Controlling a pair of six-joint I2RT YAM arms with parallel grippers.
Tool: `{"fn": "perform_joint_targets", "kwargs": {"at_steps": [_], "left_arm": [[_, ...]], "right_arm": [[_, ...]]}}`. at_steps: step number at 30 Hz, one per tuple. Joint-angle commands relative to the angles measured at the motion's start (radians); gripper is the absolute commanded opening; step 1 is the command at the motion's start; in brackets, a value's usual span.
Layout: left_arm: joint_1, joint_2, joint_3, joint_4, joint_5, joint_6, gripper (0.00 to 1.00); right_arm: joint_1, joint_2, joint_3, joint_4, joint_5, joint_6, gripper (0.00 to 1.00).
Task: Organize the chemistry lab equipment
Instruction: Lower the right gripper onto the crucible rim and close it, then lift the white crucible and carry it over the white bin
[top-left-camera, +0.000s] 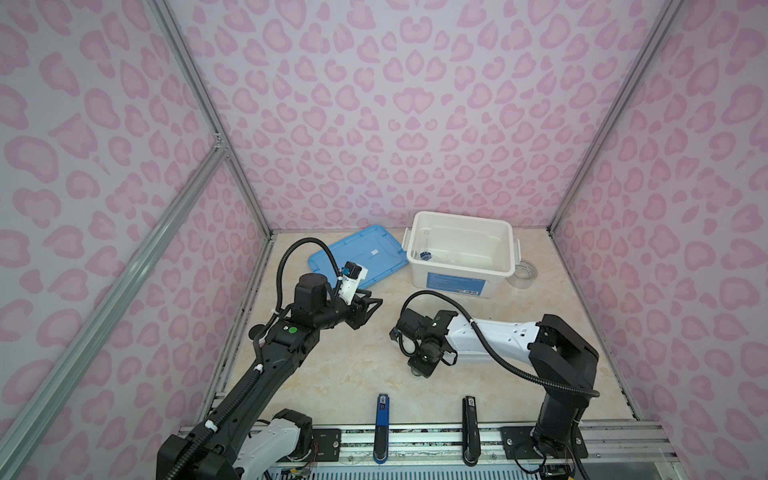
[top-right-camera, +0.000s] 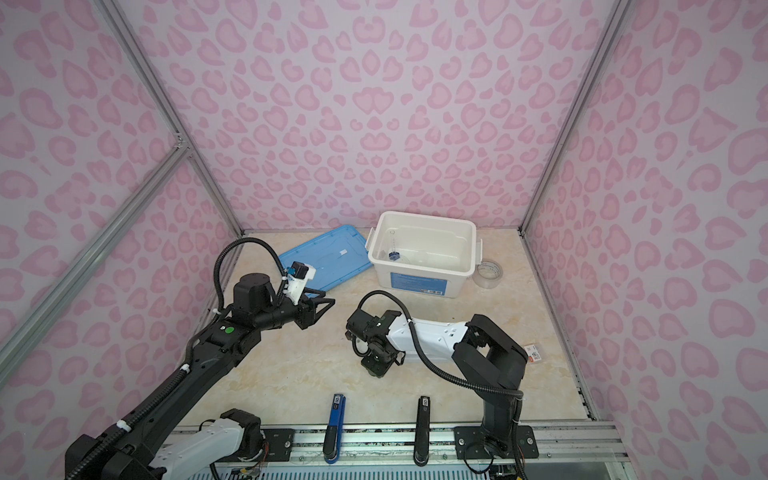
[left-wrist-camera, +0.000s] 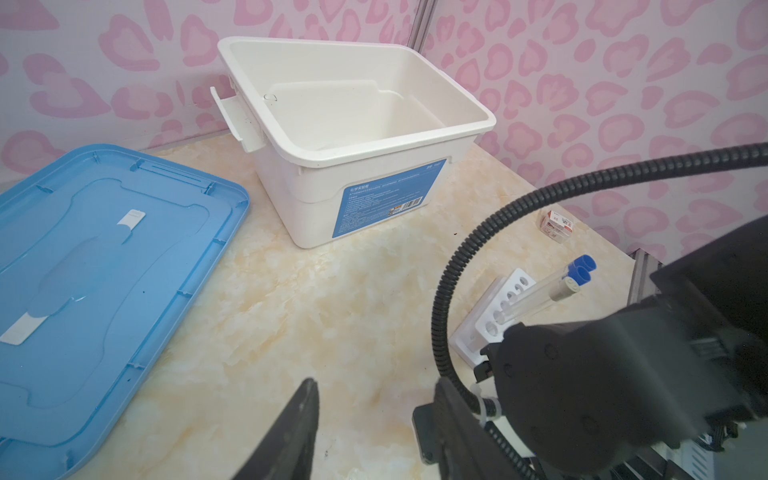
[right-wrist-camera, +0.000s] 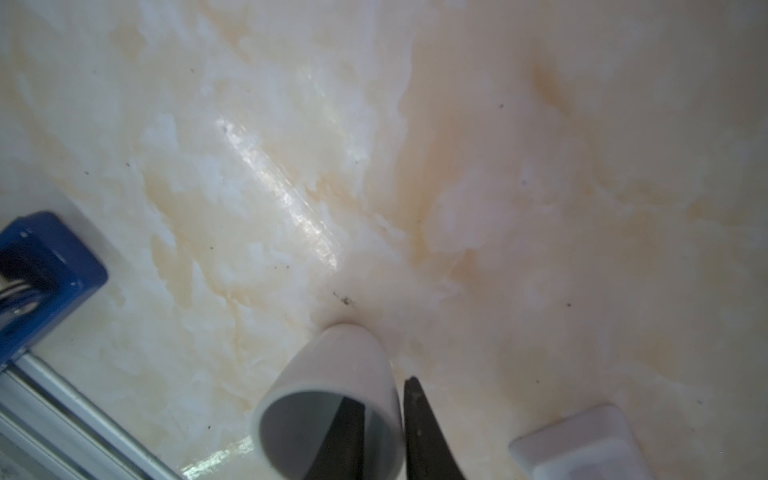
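One small white cup (right-wrist-camera: 332, 374): sits mouth-up with its narrow base down on the bench (right-wrist-camera: 291, 166), toward the front middle. In both top views my right arm hides nearly all of it.
Right gripper (right-wrist-camera: 378, 390): points straight down over the cup. One finger (right-wrist-camera: 340, 440) is inside the mouth and the other (right-wrist-camera: 424, 432) is just outside the wall. The jaws are narrow, but I cannot tell whether they pinch the wall.
White six-hole rack (left-wrist-camera: 505, 297): on the bench near my right gripper, seen from both wrists. My right arm covers it in both top views.
Thin clear tubes (left-wrist-camera: 540, 295): set in the rack's holes and leaning. Two carry blue caps (left-wrist-camera: 584, 266) and one a white cap.
Tiny blue-based cylinder (top-left-camera: 424, 255): inside the white bin (top-left-camera: 496, 284), close to its left wall.
Blue lid (top-left-camera: 361, 253): flat on the bench, just beside the bin on its left.
Left gripper (left-wrist-camera: 376, 384): hovers over bare bench between the lid and my right arm. Its jaws are well apart with nothing between them.
Clear tape roll (top-left-camera: 524, 275): on the bench, just beside the bin's right end.
Red-and-white box (top-right-camera: 533, 353): on the bench near the right wall, beyond my right arm.
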Motion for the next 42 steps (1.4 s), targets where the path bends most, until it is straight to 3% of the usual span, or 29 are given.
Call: {"fn": "perform_joint_targets", "kwargs": {"at_steps": [1,29,42], "left_arm": [[0.001,0.003,0.000,0.014,0.011,0.005,0.48],[0.000,-0.010,-0.005,0.008,0.002,0.003,0.47],[0.000,-0.009,0.009,0.000,-0.005,0.010,0.48]], "right_arm": [[0.001,0.011,0.003,-0.019,0.031,0.012,0.18],[-0.010,-0.020,0.071,-0.085,0.030,0.003,0.05],[-0.151,-0.052,0.380,-0.314,0.065,-0.089,0.05]]}}
